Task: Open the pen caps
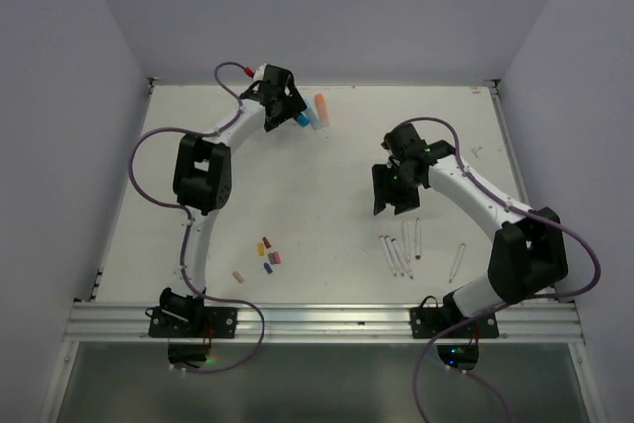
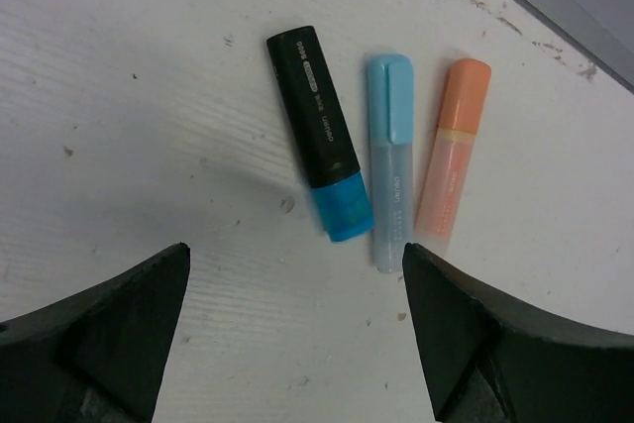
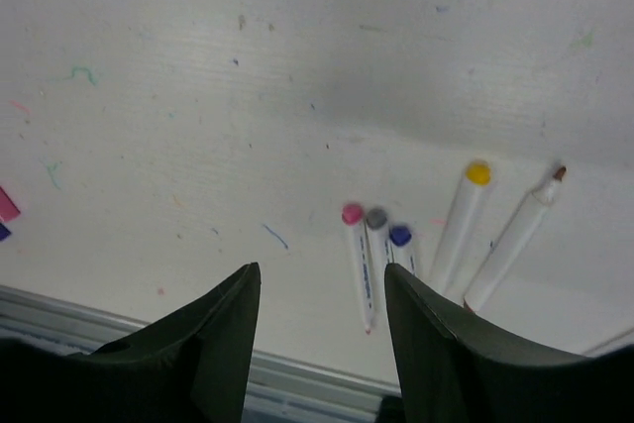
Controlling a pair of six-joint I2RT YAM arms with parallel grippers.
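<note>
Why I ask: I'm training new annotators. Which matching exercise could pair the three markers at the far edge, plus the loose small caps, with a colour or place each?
Things:
1. black marker
2. light blue marker
3. salmon marker
4. loose small caps

Descriptions:
A. orange cap on one end
B. on the table beside the left arm, near its base
C. bright blue end
D. middle of the three markers

Pairs: 1-C, 2-D, 3-A, 4-B.
</note>
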